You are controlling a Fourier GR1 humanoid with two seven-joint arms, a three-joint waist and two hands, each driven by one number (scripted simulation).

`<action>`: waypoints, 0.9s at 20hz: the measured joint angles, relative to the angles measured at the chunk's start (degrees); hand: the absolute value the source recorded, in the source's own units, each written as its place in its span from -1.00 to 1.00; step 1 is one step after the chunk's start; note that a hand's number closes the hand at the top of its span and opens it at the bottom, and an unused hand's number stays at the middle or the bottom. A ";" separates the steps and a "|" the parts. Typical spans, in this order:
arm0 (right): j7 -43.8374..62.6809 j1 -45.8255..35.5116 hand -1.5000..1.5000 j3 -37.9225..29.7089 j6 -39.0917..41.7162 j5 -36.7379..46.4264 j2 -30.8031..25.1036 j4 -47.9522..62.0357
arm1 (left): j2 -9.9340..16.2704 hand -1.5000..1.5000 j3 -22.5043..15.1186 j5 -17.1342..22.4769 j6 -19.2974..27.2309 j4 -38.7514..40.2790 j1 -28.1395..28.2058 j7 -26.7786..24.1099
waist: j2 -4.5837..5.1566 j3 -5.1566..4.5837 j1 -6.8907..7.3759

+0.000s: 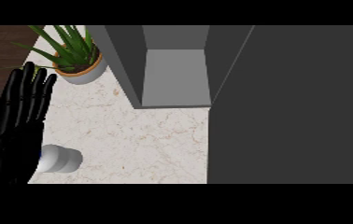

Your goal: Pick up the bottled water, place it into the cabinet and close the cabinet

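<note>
The bottled water (60, 158) stands on the marble counter (131, 134) near its front left, seen from above as a pale round cap and body. My left hand (22, 120) is at the view's left edge, fingers straight and pointing up, its lower part just left of the bottle and partly in front of it. The grey cabinet (176, 73) stands at the back middle, open, with a bare inner shelf. Its open door (283, 106) fills the right of the view as a large dark panel. My right hand does not show.
A potted green plant (74, 55) in a white pot stands at the back left, beside the cabinet's left wall. The open door covers the counter's right side. Bare marble lies between the bottle and the cabinet.
</note>
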 measured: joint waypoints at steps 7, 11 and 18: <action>2.77 6.85 -1.00 0.12 1.16 -1.03 -0.45 -3.61 | -3.26 -1.00 6.09 -3.28 10.23 -6.20 8.05 0.37 | 0.13 2.18 2.48; 4.49 13.57 -1.00 2.50 4.35 -6.21 0.25 -7.72 | -5.22 -1.00 5.42 0.83 18.60 -11.12 13.93 4.20 | 0.10 2.47 2.47; 6.27 24.70 -1.00 4.28 7.88 -10.74 0.00 -17.45 | -6.13 -1.00 -7.09 -2.10 29.67 -21.51 26.30 6.32 | 0.34 2.64 2.09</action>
